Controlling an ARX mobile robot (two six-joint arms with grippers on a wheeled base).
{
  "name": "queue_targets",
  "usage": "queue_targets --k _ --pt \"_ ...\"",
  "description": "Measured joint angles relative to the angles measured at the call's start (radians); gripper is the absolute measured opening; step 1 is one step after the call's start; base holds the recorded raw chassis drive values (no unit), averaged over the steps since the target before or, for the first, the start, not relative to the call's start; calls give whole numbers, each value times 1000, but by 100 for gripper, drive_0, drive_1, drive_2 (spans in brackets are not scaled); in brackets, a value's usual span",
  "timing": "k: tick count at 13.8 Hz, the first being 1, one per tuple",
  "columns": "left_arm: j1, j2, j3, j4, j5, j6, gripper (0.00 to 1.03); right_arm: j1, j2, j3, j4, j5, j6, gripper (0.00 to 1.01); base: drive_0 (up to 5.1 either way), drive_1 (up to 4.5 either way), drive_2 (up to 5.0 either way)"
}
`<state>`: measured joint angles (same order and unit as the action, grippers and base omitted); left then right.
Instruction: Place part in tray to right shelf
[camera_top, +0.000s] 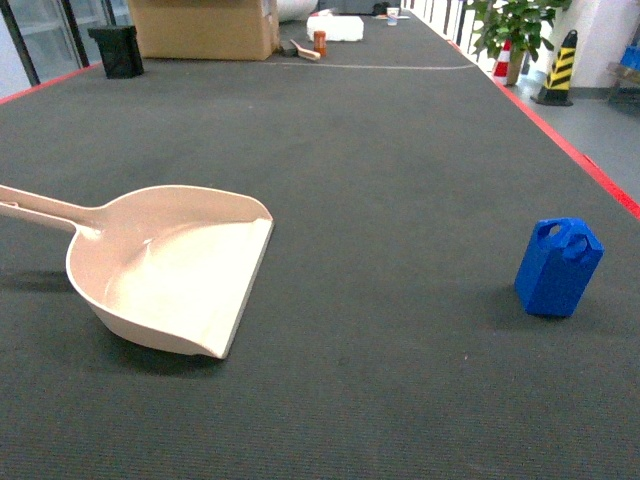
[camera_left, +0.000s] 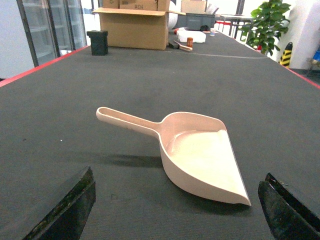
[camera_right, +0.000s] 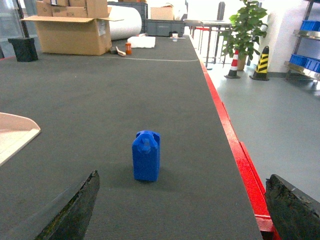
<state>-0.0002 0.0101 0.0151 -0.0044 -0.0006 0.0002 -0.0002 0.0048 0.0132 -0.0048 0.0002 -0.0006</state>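
Observation:
The beige tray (camera_top: 170, 270) lies flat on the dark mat at the left, handle pointing left and lip facing right. The blue part (camera_top: 558, 267) stands upright at the right, well apart from the tray. In the left wrist view, my left gripper (camera_left: 175, 212) is open, well above the mat, just short of the tray (camera_left: 197, 155). My right gripper (camera_right: 182, 210) is open too, with the part (camera_right: 146, 155) ahead of it and slightly left. The tray's lip corner (camera_right: 12, 132) shows at that view's left edge. The right shelf (camera_right: 307, 34) with blue crates stands far off to the right. Neither gripper shows in the head view.
The mat's red edge (camera_top: 570, 150) runs along the right, close to the part, with grey floor beyond. At the far end stand a cardboard box (camera_top: 205, 28), a black bin (camera_top: 118, 50) and a white box (camera_top: 335, 27). A potted plant (camera_right: 245, 30) and a cone (camera_right: 233, 64) stand on the floor.

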Motion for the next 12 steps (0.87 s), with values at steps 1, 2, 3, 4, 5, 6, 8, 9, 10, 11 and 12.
queue_targets --k 1,2,3,4,5,6,8,9,10,11,12 --pt "0 0 0 0 0 0 98 0 0 0 0 0 0 98 0 0 0" --pt "0 0 0 0 0 0 98 0 0 0 0 0 0 98 0 0 0" --pt "0 0 0 0 0 0 98 0 0 0 0 0 0 98 0 0 0" --pt "0 0 0 0 0 0 98 0 0 0 0 0 0 98 0 0 0" --pt "0 0 0 0 0 0 98 0 0 0 0 0 0 98 0 0 0" --pt "0 0 0 0 0 0 98 0 0 0 0 0 0 98 0 0 0" --pt "0 0 0 0 0 0 98 0 0 0 0 0 0 98 0 0 0" --pt "0 0 0 0 0 0 98 0 0 0 0 0 0 98 0 0 0" --pt "0 0 0 0 0 0 98 0 0 0 0 0 0 98 0 0 0" --pt "0 0 0 0 0 0 98 0 0 0 0 0 0 98 0 0 0" --pt "0 0 0 0 0 0 98 0 0 0 0 0 0 98 0 0 0"
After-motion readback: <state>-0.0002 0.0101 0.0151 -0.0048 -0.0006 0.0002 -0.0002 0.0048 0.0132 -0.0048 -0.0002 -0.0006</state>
